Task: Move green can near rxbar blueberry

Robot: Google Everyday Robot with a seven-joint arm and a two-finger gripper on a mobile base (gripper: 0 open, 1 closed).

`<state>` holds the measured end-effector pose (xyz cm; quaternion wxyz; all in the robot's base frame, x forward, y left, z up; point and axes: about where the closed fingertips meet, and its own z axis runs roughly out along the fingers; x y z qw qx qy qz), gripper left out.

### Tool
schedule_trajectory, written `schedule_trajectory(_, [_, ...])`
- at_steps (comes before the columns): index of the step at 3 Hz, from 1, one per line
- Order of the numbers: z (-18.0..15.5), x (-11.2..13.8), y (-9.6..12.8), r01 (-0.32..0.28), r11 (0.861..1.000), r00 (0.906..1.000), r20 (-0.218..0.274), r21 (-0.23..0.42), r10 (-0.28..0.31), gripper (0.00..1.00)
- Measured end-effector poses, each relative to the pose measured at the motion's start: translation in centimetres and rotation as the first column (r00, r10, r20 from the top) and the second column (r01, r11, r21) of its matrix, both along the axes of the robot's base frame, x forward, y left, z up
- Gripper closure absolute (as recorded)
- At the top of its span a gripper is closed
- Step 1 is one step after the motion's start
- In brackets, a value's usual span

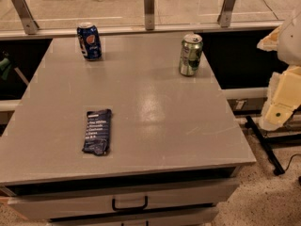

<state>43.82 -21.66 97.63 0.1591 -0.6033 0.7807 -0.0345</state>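
1. Off the right edge of the worktop [155, 107], about level with its middle, sits the gripper [281, 102]. Its cream body shows, outside the surface and not over it. It is released, wide open. I see nothing held in it.
2. The green can [190, 54] stands upright at the far right corner, just inside the right edge, tab end up. Nothing touches it.
3. The rxbar [97, 131] lies flat near the front edge, left of centre. Its long axis runs roughly from the front edge toward the far edge.
4. Governing relation: from the gripper, the green can lies toward the far edge and inward, to the left. It is the nearest item to the gripper. From the green can, the rxbar lies diagonally across the worktop, toward the front left corner, and the two are well apart.
5. A Pepsi can [89, 41] stands upright at the far left corner. It is not the target, and I judge it to be off that diagonal.
6. Judgement: the task has not started, and the approach is the step in hand. I expect to reach in over the right edge and take the green can by its sides. I would then carry it toward the front left and set it just beside the rxbar. A tall upright can may tip if nudged.
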Motion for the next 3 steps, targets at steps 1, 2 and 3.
schedule_trajectory(1, [0.0,0.0,0.0,0.000,1.000,1.0000,0.000,0.000,0.000,0.00])
schedule_trajectory(2, [-0.2,2.8,0.5,-0.016,0.997,0.9993,0.035,0.071,0.013,0.00])
schedule_trajectory(3, [-0.9,7.6,1.5,-0.038,0.986,0.9956,0.091,0.160,0.024,0.00])
